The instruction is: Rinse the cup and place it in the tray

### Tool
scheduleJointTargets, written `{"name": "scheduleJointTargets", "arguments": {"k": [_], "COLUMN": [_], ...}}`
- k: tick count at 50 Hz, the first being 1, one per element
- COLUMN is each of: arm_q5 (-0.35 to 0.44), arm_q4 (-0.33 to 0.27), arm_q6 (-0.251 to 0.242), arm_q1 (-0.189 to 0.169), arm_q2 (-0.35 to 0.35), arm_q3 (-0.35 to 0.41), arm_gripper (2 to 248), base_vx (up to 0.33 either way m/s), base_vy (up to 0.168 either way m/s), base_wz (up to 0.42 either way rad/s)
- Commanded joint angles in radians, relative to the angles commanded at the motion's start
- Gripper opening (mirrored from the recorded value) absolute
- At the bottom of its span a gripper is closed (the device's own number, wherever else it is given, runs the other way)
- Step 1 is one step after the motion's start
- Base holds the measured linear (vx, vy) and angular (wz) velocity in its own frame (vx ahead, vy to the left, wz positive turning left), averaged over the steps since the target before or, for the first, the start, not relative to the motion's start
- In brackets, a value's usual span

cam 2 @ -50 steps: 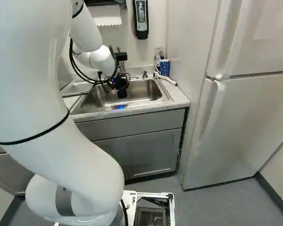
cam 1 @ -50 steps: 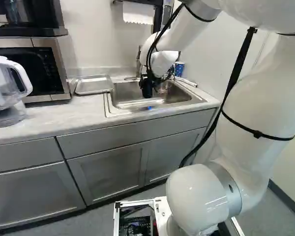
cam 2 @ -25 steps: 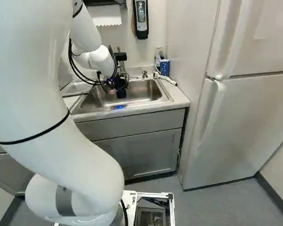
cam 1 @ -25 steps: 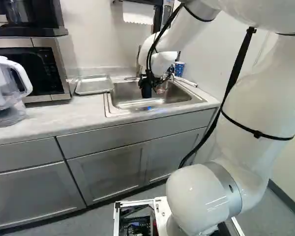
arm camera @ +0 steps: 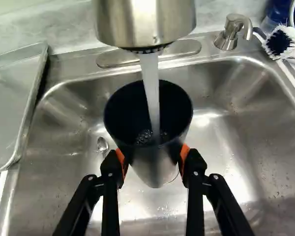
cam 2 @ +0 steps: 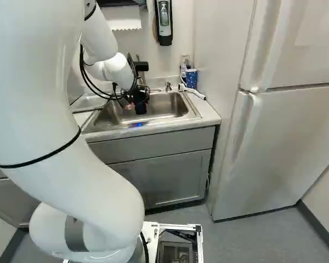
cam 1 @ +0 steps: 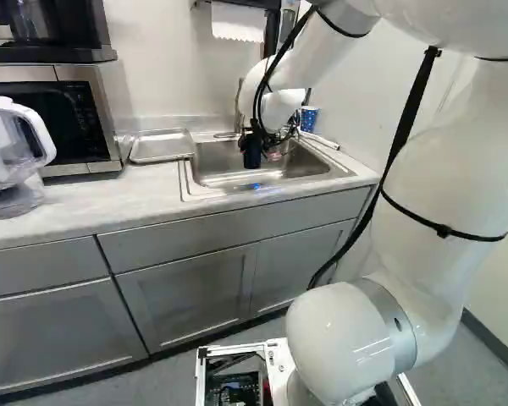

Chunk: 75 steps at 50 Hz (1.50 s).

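Glossy, smooth metal sink (arm camera: 236,157).

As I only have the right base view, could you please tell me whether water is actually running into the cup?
Observer: Yes, a stream from the faucet falls into the cup.
Operator: Thank you. Is the cup gripped?
Observer: Yes, the gripper has an orange pad against each side of it.
Operator: What flanks the tray?
Observer: It lies between the microwave and the sink.
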Motion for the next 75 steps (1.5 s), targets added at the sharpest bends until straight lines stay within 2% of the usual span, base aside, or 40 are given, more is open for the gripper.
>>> {"name": "scheduleJointTargets", "arguments": {"k": [75], "arm_q5": [0.0], "arm_q4": [0.0], "arm_q6": [0.0], "arm_q1": [0.0], "arm_q2": [0.0], "arm_q3": [0.0], "arm_gripper": [121], "base_vx": [0.0], "base_vy": [0.0], "base_wz": [0.0]}}
